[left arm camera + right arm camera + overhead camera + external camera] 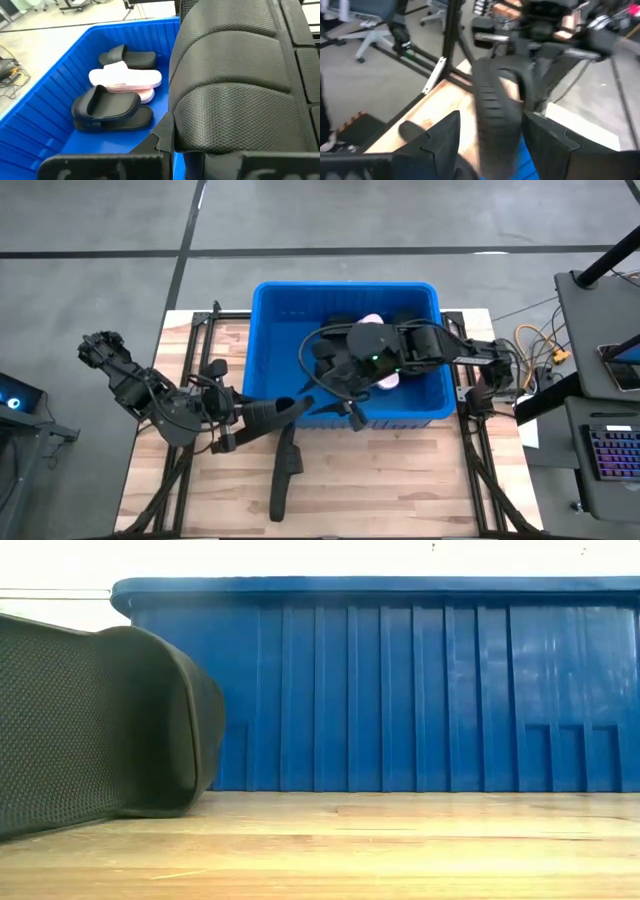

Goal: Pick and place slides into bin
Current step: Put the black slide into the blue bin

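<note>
Gripped black foam slide [235, 85] in my clamped left gripper [283, 409] reaches the blue ribbed plastic bin [45, 112]; five inside, one on the table beside it, right gripper [345, 368] spread.

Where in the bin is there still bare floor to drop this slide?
Bin: bare floor along the ribbed wall beside the black slide, and in front of it. Middle is crowded: pink slides and other black slides packed together.

Evenly and brightly lit from above, with only soft shadows on the table [400, 470]. White and overexposed above the bin [400, 690] in the low view. Strongly motion-blurred in the right wrist view; sharp elsewhere.
</note>
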You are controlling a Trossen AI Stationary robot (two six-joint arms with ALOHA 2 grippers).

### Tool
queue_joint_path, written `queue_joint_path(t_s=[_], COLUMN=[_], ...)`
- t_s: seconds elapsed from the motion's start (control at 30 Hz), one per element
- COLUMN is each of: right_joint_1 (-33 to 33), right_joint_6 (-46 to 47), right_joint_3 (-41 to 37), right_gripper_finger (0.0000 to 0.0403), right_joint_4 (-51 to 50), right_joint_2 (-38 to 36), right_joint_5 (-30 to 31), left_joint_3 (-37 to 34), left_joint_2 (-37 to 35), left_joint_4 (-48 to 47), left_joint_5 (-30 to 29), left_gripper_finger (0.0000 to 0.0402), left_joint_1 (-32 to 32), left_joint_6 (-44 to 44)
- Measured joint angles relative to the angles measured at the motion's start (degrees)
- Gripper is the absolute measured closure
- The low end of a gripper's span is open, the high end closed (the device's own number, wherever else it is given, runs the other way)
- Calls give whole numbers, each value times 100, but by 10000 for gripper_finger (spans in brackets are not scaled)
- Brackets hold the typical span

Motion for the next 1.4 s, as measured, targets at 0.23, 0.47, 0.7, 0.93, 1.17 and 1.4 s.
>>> queue_joint_path(t_s=[0.23, 0.47, 0.7, 0.93, 1.17, 1.4], right_joint_1=[2, 3, 11, 6, -109, -517], right_joint_6=[-259, -297, -208, -261, -284, -262], right_joint_3=[-8, -18, -23, -23, -20, -65], right_gripper_finger=[211, 317, 364, 364, 364, 364], right_joint_4=[20, 70, 46, -508, -1358, -2068], right_joint_2=[86, 72, 80, -48, -188, -418], right_joint_5=[-6, 226, 67, 201, 760, 773], left_joint_3=[0, 0, 0, 46, 49, 79], left_joint_2=[9, 7, -4, -121, -344, -577], left_joint_4=[44, 85, 174, 183, 259, 307], left_joint_5=[-58, -98, -137, -534, -1136, -1700], left_gripper_finger=[400, 400, 344, 203, 104, 96], left_joint_1=[13, 13, 18, 18, 16, 18], left_joint_6=[6, 2, 5, 514, 996, 999])
